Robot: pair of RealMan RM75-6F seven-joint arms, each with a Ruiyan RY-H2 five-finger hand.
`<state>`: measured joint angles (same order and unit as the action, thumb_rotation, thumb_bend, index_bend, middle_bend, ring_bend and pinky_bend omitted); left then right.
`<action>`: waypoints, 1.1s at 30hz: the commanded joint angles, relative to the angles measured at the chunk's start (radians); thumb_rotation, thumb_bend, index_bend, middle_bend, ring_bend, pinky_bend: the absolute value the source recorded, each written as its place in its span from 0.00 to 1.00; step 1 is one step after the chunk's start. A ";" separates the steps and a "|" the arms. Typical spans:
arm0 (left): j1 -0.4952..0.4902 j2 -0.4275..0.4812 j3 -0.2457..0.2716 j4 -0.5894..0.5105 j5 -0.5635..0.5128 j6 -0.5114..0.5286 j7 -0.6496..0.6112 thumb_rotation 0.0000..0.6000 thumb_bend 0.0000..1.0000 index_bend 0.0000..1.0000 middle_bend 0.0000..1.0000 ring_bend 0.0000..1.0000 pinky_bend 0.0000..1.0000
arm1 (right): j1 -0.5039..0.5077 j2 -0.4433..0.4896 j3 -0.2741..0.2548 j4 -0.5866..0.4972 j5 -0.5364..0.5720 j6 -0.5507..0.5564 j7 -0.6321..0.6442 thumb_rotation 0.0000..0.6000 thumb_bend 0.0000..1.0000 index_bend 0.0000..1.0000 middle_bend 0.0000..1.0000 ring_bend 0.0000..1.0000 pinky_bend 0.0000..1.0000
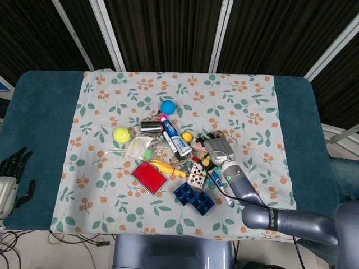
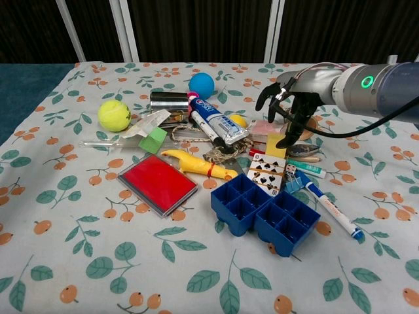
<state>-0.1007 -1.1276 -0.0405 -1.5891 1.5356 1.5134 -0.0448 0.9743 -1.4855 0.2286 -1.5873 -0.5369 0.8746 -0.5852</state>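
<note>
Right robot hand of mine hovers with fingers spread and empty, over the pink block and yellow block mid-pile on the tabletop. I judge this the reach step; next comes lowering and closing. The pink block's long axis runs left-right. My left robot hand idles open, far left.

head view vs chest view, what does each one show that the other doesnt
Only the head view shows the left hand, open, off the floral cloth above the teal table cover.

Only the chest view shows, from the side, that the right hand hangs above the pile, fingers apart and pointing down, over the pink block and the yellow block, holding nothing.

Both show the right hand over the pile's right part, the tennis ball, blue ball, red case and blue tray.
</note>
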 commanded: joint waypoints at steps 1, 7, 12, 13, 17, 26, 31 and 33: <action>0.000 0.000 -0.001 0.000 -0.001 -0.001 -0.001 1.00 0.51 0.00 0.00 0.04 0.12 | 0.015 -0.020 -0.007 0.017 0.021 0.004 -0.007 1.00 0.26 0.23 0.34 0.13 0.23; -0.002 -0.001 -0.001 0.001 -0.003 -0.004 0.000 1.00 0.52 0.00 0.00 0.04 0.12 | 0.027 -0.038 -0.026 0.036 0.029 0.010 -0.013 1.00 0.31 0.24 0.36 0.14 0.23; -0.001 -0.001 -0.002 0.001 -0.002 -0.003 0.004 1.00 0.51 0.00 0.00 0.05 0.12 | 0.027 -0.046 -0.041 0.050 0.028 0.005 -0.007 1.00 0.31 0.24 0.37 0.14 0.23; -0.001 -0.001 -0.002 0.002 -0.002 -0.002 0.005 1.00 0.51 0.00 0.00 0.05 0.12 | 0.026 -0.048 -0.044 0.055 0.026 0.005 -0.005 1.00 0.31 0.24 0.38 0.14 0.23; -0.001 -0.001 -0.002 0.002 -0.002 -0.002 0.005 1.00 0.52 0.00 0.00 0.05 0.12 | 0.025 -0.052 -0.048 0.063 0.018 0.004 0.007 1.00 0.32 0.24 0.41 0.16 0.23; -0.002 -0.001 -0.003 0.002 -0.004 -0.003 0.004 1.00 0.52 0.00 0.00 0.05 0.12 | 0.024 -0.061 -0.060 0.075 0.009 0.003 0.019 1.00 0.33 0.25 0.47 0.20 0.23; -0.002 0.000 -0.004 0.001 -0.006 -0.004 0.001 1.00 0.52 0.00 0.00 0.05 0.12 | 0.023 -0.063 -0.064 0.078 0.008 0.001 0.027 1.00 0.33 0.26 0.50 0.23 0.23; -0.002 0.001 -0.004 0.000 -0.007 -0.006 0.000 1.00 0.52 0.00 0.00 0.05 0.12 | 0.022 -0.065 -0.063 0.078 -0.001 0.005 0.032 1.00 0.34 0.27 0.53 0.26 0.23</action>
<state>-0.1030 -1.1271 -0.0442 -1.5892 1.5289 1.5077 -0.0454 0.9966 -1.5497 0.1649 -1.5090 -0.5351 0.8775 -0.5555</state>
